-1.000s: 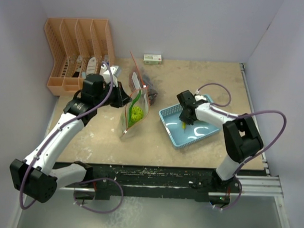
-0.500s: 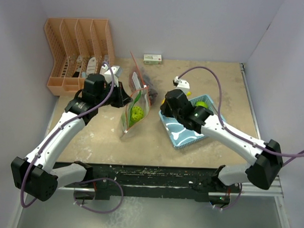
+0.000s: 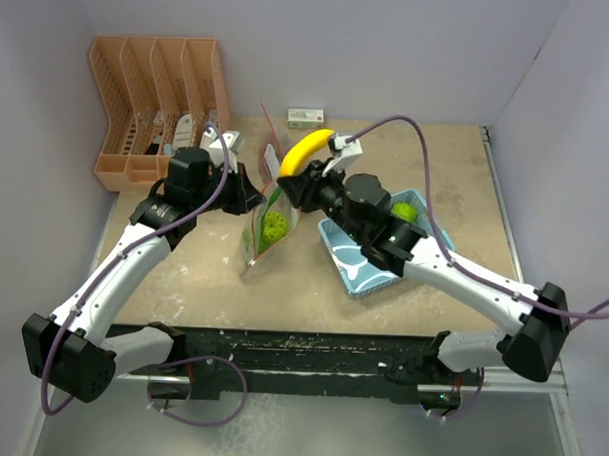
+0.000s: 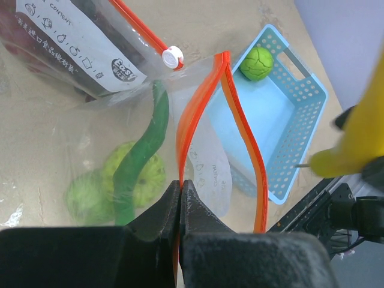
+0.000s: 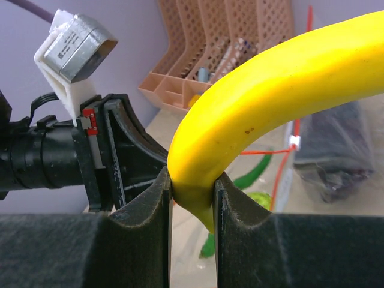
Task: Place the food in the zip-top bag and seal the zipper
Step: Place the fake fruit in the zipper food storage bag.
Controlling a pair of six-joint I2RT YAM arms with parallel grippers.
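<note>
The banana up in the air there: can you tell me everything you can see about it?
The banana is a smooth, bright yellow, curved toy, seemingly plastic, with a few tiny dark specks. The right gripper pinches it near one tapered end, so the rest juts out sideways, lifted off the table. It hangs close to the orange-red mouth of the zip-top bag and clear of the light-blue basket. Only that gripper appears to touch it.
</note>
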